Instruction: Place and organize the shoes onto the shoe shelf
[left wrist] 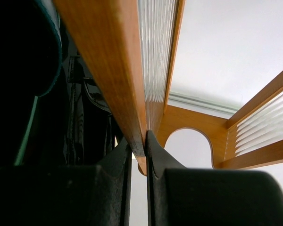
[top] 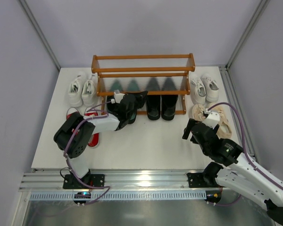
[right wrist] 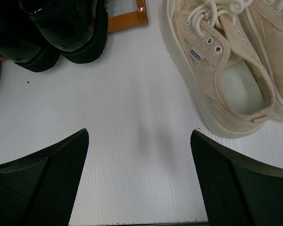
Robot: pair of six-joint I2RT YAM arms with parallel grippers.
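Note:
The orange-brown shoe shelf [top: 142, 69] stands at the back middle. Black loafers [top: 161, 107] sit on its bottom tier at the right, and a dark green loafer [top: 113, 110] sits at the left. My left gripper [top: 137, 100] is at the bottom tier's left half. In the left wrist view the left gripper [left wrist: 139, 141] is closed on a shelf rail [left wrist: 108, 61], and a dark green loafer [left wrist: 19, 56] fills the left. My right gripper [top: 188, 132] is open over bare table [right wrist: 139, 136], left of the beige sneakers [right wrist: 217, 70].
White sneakers [top: 82, 89] stand left of the shelf and another white pair [top: 203, 87] stands right of it. Red sneakers [top: 92, 134] lie under my left arm. The beige pair [top: 217, 117] lies front right of the shelf. The black loafers [right wrist: 61, 28] and a shelf corner [right wrist: 127, 19] show in the right wrist view.

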